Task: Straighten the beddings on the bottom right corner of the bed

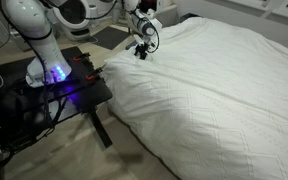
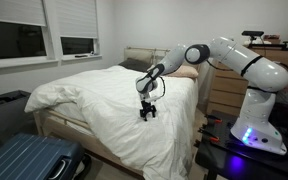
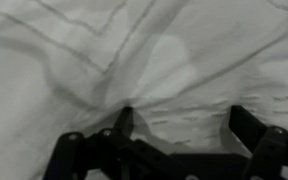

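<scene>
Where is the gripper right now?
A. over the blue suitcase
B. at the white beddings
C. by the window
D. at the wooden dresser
B: in both exterior views the gripper is low over the beddings near their draped edge; the wrist view shows only white fabric under its spread jaws.

A bedroom in a home. A wide low bed [image 2: 56, 126] under a wrinkled white quilted duvet [image 2: 94, 95] stands below windows with white blinds [image 2: 79, 30]. A light wooden chest of drawers [image 2: 224, 92] stands beside it, and a blue ribbed hard-shell suitcase [image 2: 29, 160] sits nearby.
</scene>
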Controlling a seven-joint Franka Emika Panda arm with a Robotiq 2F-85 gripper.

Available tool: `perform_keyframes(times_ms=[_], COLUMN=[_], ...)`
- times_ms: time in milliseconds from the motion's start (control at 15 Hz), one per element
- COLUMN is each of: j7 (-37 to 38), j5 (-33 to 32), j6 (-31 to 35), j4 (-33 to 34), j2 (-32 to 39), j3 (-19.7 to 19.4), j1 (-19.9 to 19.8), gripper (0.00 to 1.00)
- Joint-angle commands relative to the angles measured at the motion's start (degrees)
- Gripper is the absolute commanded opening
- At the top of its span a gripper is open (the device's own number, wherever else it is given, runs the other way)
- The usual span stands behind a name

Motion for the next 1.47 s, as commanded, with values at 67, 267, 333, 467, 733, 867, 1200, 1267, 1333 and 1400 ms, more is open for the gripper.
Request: perform_keyframes(times_ms=[67,267,333,467,733,867,1200,1267,1333,1400], j7=[-0.83,-2.45,-3.72,-6.0,-11.02,-12.73,-16.4,-16.89,-17.73,-18.51], j5=[-0.65,0.41,0.63,1.24,2.98,3.74,4.83,4.79,4.74,4.61], j6=[-1.52,-3.57,-4.44,-5.92,-10.07,-13.61,-23.35,-25.71,-28.42,-31.35], j4=[1.75,2.14,2.13,2.01,2.57,3.95,5.56,5.84,6.23,6.48], j2=[2.24,2.16,1.78,0.81,-0.2,0.21,1.16,1.52,2.04,2.58], j3=[-0.84,0.22,0.67,1.51,3.47,4.16,4.96,5.04,5.21,5.41], j1=[0.35,-0.97,-1.36,-2.13,-4.07,-5.0,-5.73,-5.69,-5.65,-5.48], gripper=[1.0,0.93,0.74,0.59,0.28,0.12,0.0,0.0,0.0,0.0])
